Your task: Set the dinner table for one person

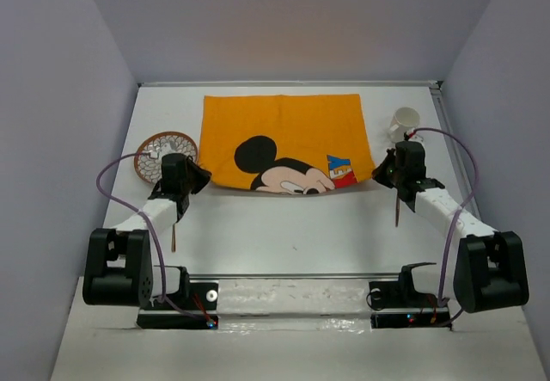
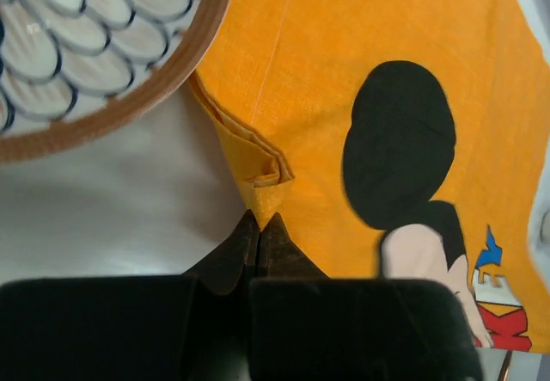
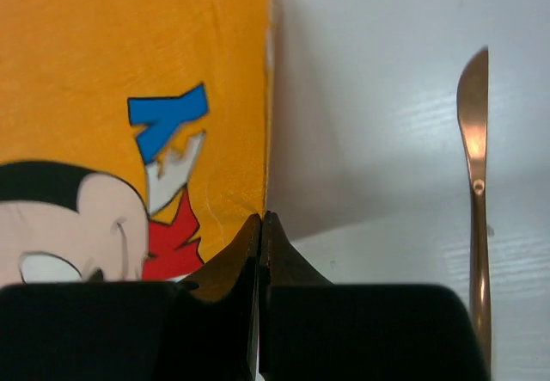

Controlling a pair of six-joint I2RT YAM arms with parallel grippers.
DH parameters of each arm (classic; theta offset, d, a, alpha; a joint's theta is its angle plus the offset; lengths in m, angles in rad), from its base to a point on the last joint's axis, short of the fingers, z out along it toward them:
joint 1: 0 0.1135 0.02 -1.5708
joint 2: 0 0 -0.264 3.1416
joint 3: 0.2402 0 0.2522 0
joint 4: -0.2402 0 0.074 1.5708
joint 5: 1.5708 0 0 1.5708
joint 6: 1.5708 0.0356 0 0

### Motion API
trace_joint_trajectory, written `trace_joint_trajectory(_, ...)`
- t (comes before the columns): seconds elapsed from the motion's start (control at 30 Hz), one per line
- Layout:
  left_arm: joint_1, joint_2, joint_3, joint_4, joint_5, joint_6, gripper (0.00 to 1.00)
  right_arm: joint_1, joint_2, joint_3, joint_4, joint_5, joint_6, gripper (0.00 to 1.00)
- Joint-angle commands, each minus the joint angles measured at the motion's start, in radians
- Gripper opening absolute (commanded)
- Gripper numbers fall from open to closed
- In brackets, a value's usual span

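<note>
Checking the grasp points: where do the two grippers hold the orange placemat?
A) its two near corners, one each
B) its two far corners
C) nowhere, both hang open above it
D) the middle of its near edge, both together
A: the left gripper is shut on the near left corner of the placemat, where the cloth puckers, and the right gripper is shut on its near right corner.

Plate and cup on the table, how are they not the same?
The plate is flat, with a brown rim and a scale pattern inside. The cup is plain white. The plate lies to the left of the orange mat, and the cup is to its right, a bit farther back. The plate looks wider than the cup. Both are round and sit on the white table.
</note>
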Motion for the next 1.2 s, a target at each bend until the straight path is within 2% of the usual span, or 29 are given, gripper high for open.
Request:
trace_joint_trajectory(0.0,-0.012,-0.054,-0.082,0.189,0.018,-0.027,0.0,-0.006,-0.022,-0.078,0.131,-0.017,0.058,0.0)
trace_joint_trajectory(0.2,-0.018,-0.17,-0.224,0.189,0.005,-0.042,0.0,-0.006,-0.054,-0.173,0.113,-0.025,0.095,0.0)
trace_joint_trajectory(0.27,-0.018,-0.224,-0.269,0.183,0.007,-0.053,0.07,-0.006,-0.074,-0.207,0.087,-0.03,0.104,0.0)
trace_joint_trajectory(0.33,-0.016,-0.274,-0.298,0.151,-0.007,-0.052,0.09,-0.006,-0.111,-0.241,0.076,-0.024,0.114,0.0)
trace_joint_trajectory(0.47,-0.018,-0.359,-0.361,0.113,-0.009,-0.067,0.02,-0.006,-0.19,-0.267,0.004,-0.027,0.129,0.0)
trace_joint_trajectory(0.57,-0.018,-0.391,-0.384,0.097,-0.01,-0.078,0.01,-0.006,-0.227,-0.271,-0.051,-0.03,0.134,0.0)
trace_joint_trajectory(0.7,-0.018,-0.426,-0.39,0.07,-0.035,-0.075,0.18,-0.006,-0.298,-0.302,-0.094,-0.036,0.147,0.0)
trace_joint_trajectory(0.83,-0.018,-0.426,-0.384,0.056,-0.035,-0.073,0.27,-0.006,-0.361,-0.317,-0.129,-0.057,0.157,0.0)
trace_joint_trajectory(1.17,-0.018,-0.419,-0.375,0.047,-0.047,-0.058,0.27,-0.006,-0.466,-0.337,-0.215,-0.062,0.232,0.0)
